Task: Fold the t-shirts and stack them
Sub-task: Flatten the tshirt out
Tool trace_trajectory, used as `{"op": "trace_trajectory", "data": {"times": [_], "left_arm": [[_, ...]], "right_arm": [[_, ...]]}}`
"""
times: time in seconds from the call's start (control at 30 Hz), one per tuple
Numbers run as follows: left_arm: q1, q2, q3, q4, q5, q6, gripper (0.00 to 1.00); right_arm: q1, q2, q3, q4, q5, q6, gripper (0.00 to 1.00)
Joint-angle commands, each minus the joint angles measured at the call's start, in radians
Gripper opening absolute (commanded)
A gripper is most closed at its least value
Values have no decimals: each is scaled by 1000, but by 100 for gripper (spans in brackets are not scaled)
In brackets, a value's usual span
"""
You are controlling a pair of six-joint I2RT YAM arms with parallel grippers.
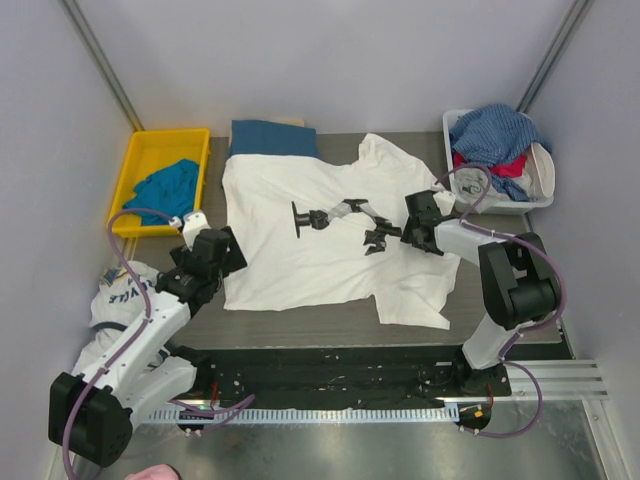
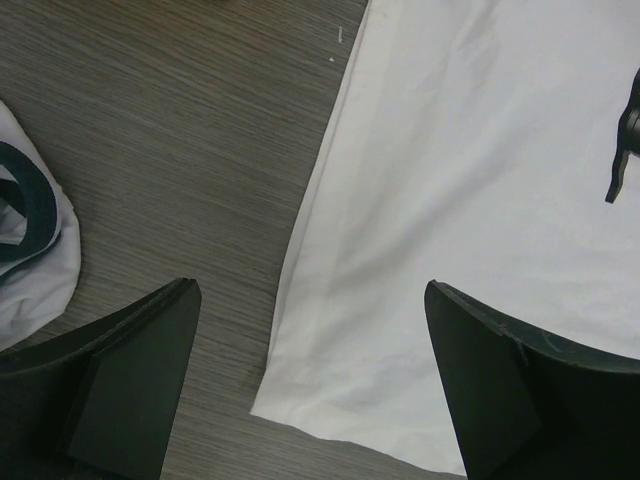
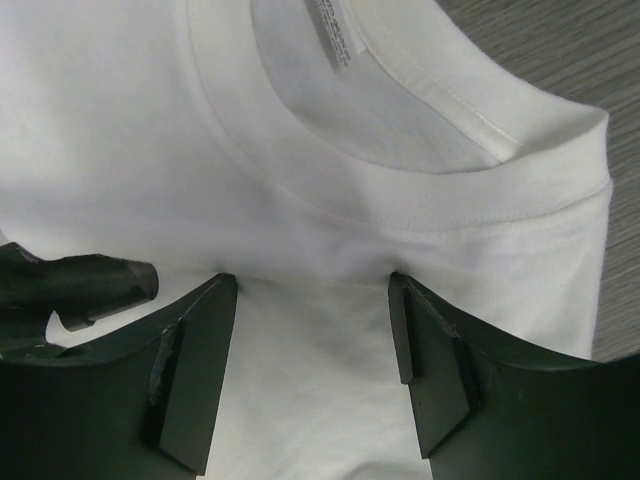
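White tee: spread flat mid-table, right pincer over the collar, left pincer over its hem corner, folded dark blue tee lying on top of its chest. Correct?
One error. The folded dark blue tee lies on the table behind the white tee, at its far edge, not on its chest, as the top external view shows. The right pincer over the collar and left pincer over the hem corner are correct.

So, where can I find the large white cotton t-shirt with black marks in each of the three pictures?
Top external: the large white cotton t-shirt with black marks lies spread flat in the middle of the grey wood-grain table.
Left wrist: its side edge and bottom corner fill the right half.
Right wrist: its ribbed collar with the label fills the upper part.
Shared landmark: the black chest print, seen at the left wrist view's right edge.
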Motion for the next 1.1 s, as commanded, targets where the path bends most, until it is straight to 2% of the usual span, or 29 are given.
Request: {"op": "trace_trajectory", "data": {"times": [0.0,0.13,0.33,0.53,0.8,1.07], "left_arm": [[-3,-32,-11,22,-29,8,100],[-3,-46,-19,23,-40,8,100],[-3,6,-16,60,-6,0,100],[-12,92,21,118,58,9,100],[-41,158,56,152,63,21,100],[-50,144,58,158,85,23,100]], "right_arm": [[-11,-7,55,-10,30,-38,69],[-11,-154,15,-19,8,-26,70],[-10,-405,-13,-154,8,-8,69],[-6,-565,-97,-300,-47,69,68],[29,-662,-180,-542,-27,309,67],[196,-728,-257,-743,96,595,73]]}}
